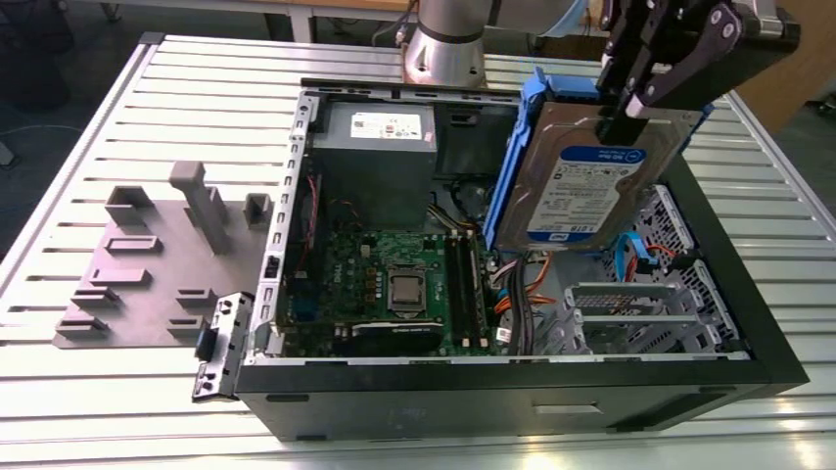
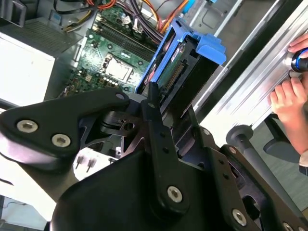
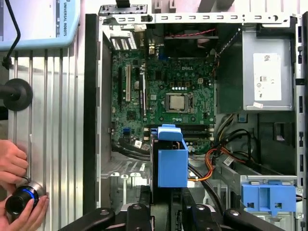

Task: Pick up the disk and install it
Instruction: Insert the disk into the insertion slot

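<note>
While the gripper [image 1: 625,119] pinches the disk [image 1: 588,191] by its upper edge, tilted above the open computer case [image 1: 523,387], we judge pickup done and install pending. Seating it calls for squaring it with the grey drive cage [image 1: 627,294].

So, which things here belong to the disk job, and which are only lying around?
Job: disk, tilted, held by gripper; open computer case below it.
Lying around: grey fixture plate beside the case; a person's hand on the table.
</note>
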{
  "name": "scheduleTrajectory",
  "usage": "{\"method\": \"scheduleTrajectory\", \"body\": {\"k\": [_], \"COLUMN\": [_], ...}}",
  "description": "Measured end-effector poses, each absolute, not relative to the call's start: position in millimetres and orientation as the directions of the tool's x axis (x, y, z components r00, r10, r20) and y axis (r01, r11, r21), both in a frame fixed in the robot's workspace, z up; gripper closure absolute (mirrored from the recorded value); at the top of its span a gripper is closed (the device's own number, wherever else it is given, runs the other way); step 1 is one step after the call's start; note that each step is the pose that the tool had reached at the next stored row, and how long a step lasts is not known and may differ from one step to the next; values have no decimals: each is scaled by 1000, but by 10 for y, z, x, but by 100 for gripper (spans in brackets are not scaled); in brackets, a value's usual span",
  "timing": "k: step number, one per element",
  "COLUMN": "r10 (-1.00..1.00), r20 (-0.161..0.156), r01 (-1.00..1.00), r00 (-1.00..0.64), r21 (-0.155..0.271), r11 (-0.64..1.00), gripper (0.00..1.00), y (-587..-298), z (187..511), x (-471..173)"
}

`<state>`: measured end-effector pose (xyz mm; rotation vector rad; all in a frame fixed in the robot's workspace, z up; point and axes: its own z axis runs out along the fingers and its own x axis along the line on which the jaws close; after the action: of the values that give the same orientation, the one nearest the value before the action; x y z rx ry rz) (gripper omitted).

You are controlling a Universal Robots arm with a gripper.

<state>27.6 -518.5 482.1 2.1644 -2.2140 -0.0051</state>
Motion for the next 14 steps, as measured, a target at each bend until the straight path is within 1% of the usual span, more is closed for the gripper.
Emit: {"method": "scheduleTrajectory", "body": {"k": [11,14], "r10": [-999,-999], "r20": [30,30], "r01": [-999,-999], "r00": [-22,-22], "r21": [34,34], "r11": [23,23], "gripper": [65,65], "y": [-5513,-5552], "z": [4781,4771], "x": [305,312]}}
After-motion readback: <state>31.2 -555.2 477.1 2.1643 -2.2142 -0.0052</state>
